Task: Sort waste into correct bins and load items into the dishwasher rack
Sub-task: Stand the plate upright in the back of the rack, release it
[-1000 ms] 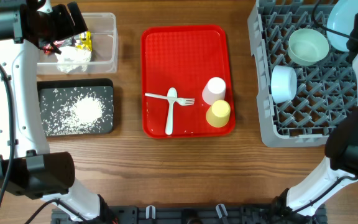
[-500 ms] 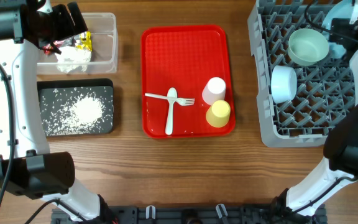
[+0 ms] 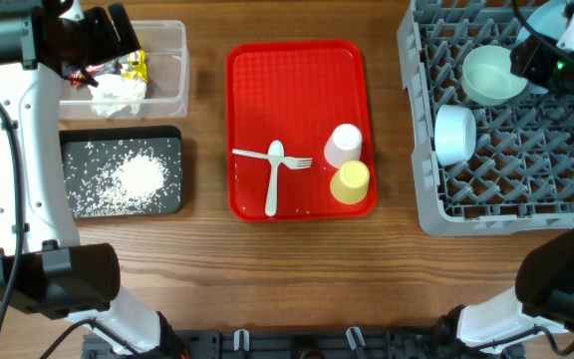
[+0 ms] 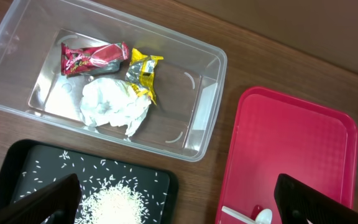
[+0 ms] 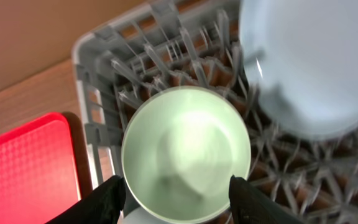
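moved: my right gripper has swung away from the plate at the rack's 1 o'clock corner and now hangs over the green bowl. Left side hasn't budged.
right gripper: fingers apart, either side of the bowl's near rim in the wrist view, holding nothing as far as I can see. Looks to be closing.
left gripper: wide open and empty, parked over the tub at 10 o'clock.
waste: napkin and both wrappers sit in the tub, rice is in the black tray at 9. That half looks done to me.
rack: holds the plate, green bowl and a white bowl on its side.
still on the red tray: pink cup, yellow cup, spoon, fork.
step: mid rack-loading, I reckon.
next: probably right gripper stays at the rack, jaws closing on the green bowl's rim.
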Robot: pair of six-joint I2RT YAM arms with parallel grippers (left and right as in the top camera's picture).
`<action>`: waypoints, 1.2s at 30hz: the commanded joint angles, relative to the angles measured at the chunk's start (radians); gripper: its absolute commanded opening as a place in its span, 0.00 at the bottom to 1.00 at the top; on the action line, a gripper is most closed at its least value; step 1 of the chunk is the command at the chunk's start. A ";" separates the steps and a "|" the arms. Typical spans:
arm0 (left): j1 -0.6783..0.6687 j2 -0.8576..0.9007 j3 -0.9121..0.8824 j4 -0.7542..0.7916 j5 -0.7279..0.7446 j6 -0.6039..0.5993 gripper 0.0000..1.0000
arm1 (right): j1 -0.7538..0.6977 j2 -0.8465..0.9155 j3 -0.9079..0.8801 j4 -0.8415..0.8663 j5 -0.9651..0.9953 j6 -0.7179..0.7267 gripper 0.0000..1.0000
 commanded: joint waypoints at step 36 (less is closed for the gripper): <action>0.006 0.009 -0.006 0.000 -0.005 0.016 1.00 | -0.038 0.099 -0.222 0.268 0.117 0.228 0.08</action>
